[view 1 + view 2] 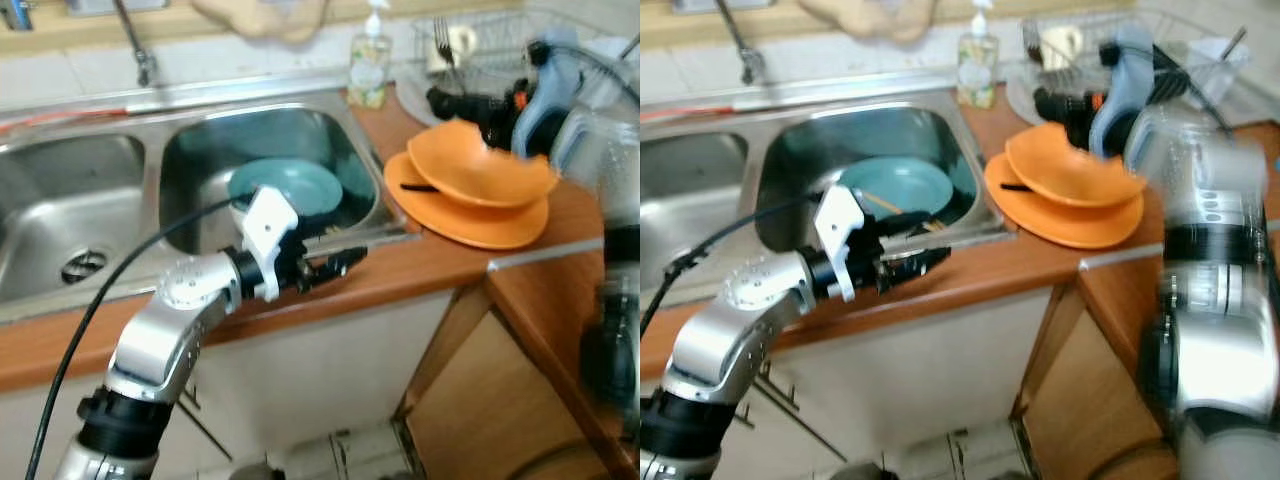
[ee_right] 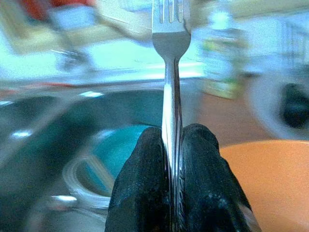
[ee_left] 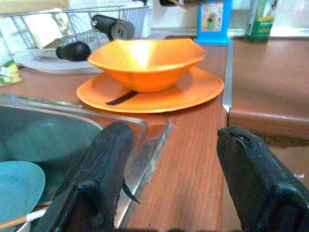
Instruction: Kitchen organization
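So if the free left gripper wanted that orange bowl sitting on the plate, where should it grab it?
Probably the near rim of the orange bowl, coming in level from the sink side. The bowl sits upright on the orange plate, its flared wall thin enough for one finger inside and one outside. The left gripper is open and already faces it.

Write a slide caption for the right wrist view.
Right end effector shut on an upright fork, above the orange bowl.

Orange bowl [image 3: 147, 63] sits on orange plate [image 3: 193, 92]; hand [image 3: 188, 179] spread.
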You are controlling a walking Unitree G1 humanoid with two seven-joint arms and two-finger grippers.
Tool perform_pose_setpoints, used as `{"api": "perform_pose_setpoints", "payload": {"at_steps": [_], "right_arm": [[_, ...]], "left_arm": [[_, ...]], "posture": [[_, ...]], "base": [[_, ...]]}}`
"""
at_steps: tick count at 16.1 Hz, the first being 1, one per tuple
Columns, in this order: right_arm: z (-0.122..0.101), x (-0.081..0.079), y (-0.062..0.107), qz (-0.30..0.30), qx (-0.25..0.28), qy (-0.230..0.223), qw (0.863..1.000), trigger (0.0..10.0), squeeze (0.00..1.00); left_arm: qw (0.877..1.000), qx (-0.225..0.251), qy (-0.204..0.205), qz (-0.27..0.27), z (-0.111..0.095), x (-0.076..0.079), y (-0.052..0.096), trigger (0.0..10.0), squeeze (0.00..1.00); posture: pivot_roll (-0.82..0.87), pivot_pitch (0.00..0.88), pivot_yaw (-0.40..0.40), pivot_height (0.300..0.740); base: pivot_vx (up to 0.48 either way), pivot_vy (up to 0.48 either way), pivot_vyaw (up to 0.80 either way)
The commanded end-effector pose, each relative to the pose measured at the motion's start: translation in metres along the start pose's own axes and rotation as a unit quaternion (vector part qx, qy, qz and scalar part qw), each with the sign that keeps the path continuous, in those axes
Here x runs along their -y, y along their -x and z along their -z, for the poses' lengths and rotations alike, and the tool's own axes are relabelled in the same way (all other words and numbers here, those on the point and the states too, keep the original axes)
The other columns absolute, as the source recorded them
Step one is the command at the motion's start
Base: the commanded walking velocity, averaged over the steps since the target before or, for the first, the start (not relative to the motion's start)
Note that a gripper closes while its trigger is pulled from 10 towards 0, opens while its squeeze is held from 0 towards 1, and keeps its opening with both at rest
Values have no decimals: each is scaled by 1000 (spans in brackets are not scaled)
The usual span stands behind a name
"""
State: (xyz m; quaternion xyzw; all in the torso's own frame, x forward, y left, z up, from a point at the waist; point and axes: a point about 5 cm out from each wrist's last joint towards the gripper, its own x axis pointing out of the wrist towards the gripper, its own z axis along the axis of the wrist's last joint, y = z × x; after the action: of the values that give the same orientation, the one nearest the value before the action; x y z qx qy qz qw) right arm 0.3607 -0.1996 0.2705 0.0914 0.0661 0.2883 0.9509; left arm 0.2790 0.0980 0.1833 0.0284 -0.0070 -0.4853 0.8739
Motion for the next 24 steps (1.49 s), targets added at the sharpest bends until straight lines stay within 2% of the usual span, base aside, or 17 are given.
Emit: {"api": "perform_pose_setpoints", "payload": {"at_steps": [1, 2, 3, 4, 6, 8, 10, 13, 14, 15, 16, 17, 24], "right_arm": [[-5, -18, 9, -56, 33, 14, 998, 1098, 0], [3, -25, 15, -77, 35, 16, 996, 1255, 0], [13, -34, 20, -104, 27, 16, 994, 0, 0], [31, -49, 29, -147, 12, 14, 989, 0, 0], [52, -66, 38, -186, -2, 2, 983, 0, 0], [68, -74, 44, -207, -18, -9, 978, 0, 0], [77, -79, 47, -212, -31, -11, 977, 0, 0], [81, -87, 49, -226, -37, -5, 974, 0, 0], [81, -94, 49, -243, -32, -4, 969, 0, 0], [82, -98, 48, -247, -32, -2, 969, 0, 0], [82, -98, 47, -247, -31, -2, 969, 0, 0], [82, -99, 46, -247, -30, -3, 969, 0, 0], [80, -99, 41, -229, -20, -1, 973, 0, 0]], "left_arm": [[1000, 20, 8, -3, -8, -4, 0, 10000, 0], [999, 30, 17, -3, -10, -4, -1, 10000, 0], [999, 43, 31, 0, -13, -5, -1, 10000, 0], [996, 64, 58, 13, -15, -4, -1, 10000, 0], [990, 92, 98, 39, -17, -1, -1, 10000, 0], [979, 128, 145, 58, -23, -1, -4, 10000, 0], [968, 136, 191, 85, -26, 0, -9, 10000, 0], [958, 143, 227, 102, -26, 2, -14, 10000, 0], [947, 154, 261, 104, -26, 0, -17, 9176, 0], [941, 162, 280, 97, -25, -3, -19, 4157, 0], [939, 165, 285, 97, -25, -3, -19, 1490, 0], [935, 169, 294, 101, -25, -2, -19, 0, 0], [925, 171, 319, 112, -23, 2, -17, 0, 0]], "posture": [[-102, 0, 65, 740], [-103, 0, 66, 740], [-105, 0, 70, 740], [-108, 0, 74, 740], [-106, 0, 73, 740], [-103, 0, 75, 740], [-105, 0, 82, 740], [-109, 0, 90, 740], [-108, 0, 92, 740], [-106, 0, 93, 740], [-107, 0, 94, 740], [-107, 0, 94, 740], [-107, 0, 96, 740]], "base": [[0, 0, 0], [0, 0, 0], [0, 0, 0], [0, 0, 0], [0, 0, 0], [0, 0, 0], [0, 0, 0], [0, 0, 0], [0, 0, 0], [0, 0, 0], [0, 0, 0], [0, 0, 0], [0, 0, 0]]}}
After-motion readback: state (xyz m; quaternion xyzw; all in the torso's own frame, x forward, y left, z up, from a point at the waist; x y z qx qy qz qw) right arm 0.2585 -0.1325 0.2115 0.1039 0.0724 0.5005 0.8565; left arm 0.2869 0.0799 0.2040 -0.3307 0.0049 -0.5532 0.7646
